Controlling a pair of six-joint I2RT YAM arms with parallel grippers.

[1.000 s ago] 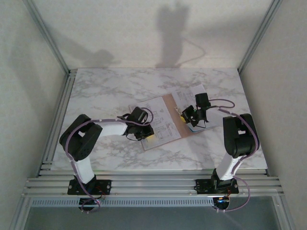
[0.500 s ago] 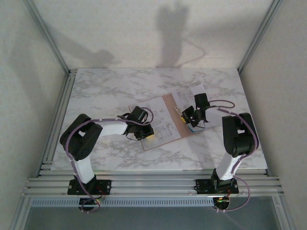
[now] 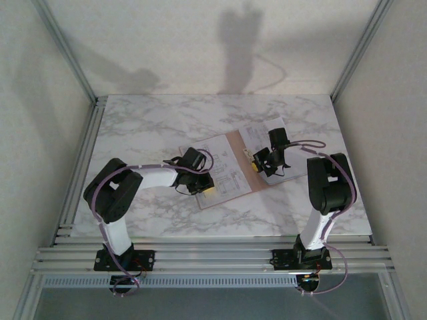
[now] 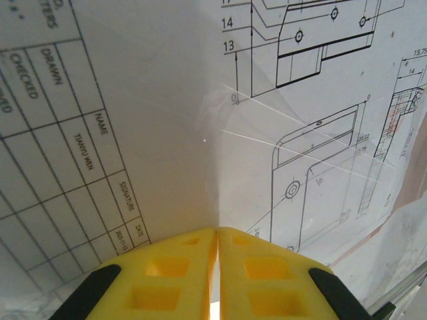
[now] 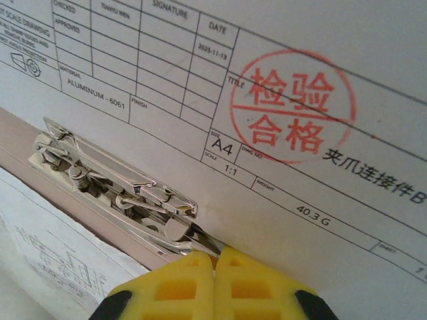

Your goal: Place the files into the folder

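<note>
Pinching the near edge of the files (image 4: 153,133) between clenched yellow fingers, the left gripper (image 4: 217,232) appears to grip the printed drawing sheet, a crease running away from the seam of its jaws, probably so the paper can be steered toward the spine. The files lie across the open folder (image 3: 234,143) in the middle of the marble table (image 3: 147,120), some on its left leaf, a red-stamped sheet on its right. The right gripper (image 5: 213,255) is clenched on nothing, its tips at the near end of the metal clip (image 5: 113,179) on the folder's tan spine, likely to work the lever so the clamp lifts and sheets can slide under
</note>
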